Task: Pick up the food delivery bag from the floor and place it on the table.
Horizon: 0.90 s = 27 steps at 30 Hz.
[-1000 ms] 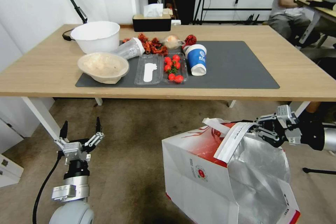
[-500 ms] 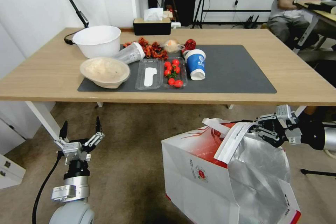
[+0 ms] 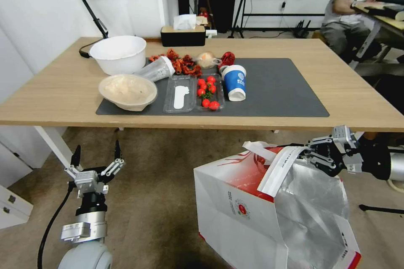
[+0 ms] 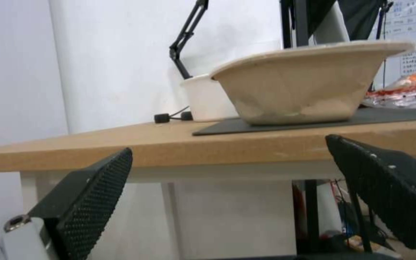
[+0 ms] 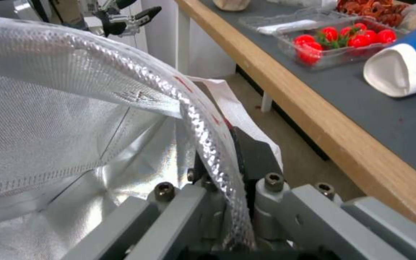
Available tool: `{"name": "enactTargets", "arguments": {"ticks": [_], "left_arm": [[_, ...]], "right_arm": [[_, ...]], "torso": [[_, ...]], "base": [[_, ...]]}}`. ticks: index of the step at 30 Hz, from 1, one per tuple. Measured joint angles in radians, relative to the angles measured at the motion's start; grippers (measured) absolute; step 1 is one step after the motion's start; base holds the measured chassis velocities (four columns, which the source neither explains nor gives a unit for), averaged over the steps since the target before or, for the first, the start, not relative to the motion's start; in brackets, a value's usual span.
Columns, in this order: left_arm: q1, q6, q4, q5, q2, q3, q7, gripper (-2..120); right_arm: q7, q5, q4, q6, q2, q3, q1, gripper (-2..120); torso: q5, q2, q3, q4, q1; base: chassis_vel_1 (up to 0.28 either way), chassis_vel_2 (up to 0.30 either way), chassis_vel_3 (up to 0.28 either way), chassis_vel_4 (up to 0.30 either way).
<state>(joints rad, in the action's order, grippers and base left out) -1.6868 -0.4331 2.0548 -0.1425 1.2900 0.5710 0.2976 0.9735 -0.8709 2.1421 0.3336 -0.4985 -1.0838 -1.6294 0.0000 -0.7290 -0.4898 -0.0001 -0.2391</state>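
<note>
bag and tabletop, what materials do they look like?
Bag: apparently white paper outside, matte with creases; shiny crinkled foil lining inside, woven-looking strap pinched in the right gripper. Table: light wood or wood-look laminate, visible grain; a dark matte mat on top.

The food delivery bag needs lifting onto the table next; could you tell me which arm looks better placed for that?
Probably the right: the right gripper is shut on the food delivery bag at its strap, below the table edge. The left gripper hangs open, apart from it.
</note>
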Motion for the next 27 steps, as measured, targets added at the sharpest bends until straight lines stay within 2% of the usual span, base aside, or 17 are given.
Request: {"name": "enactTargets", "arguments": {"ticks": [27], "left_arm": [[0.005, 0.002, -0.003, -0.004, -0.001, -0.001, -0.001, 100]], "right_arm": [[0.003, -0.001, -0.009, 0.000, -0.001, -0.001, 0.007, 0]], "torso": [[0.0001, -0.120, -0.070, 0.0000, -0.050]], "base": [[0.000, 0.000, 0.000, 0.000]]}}
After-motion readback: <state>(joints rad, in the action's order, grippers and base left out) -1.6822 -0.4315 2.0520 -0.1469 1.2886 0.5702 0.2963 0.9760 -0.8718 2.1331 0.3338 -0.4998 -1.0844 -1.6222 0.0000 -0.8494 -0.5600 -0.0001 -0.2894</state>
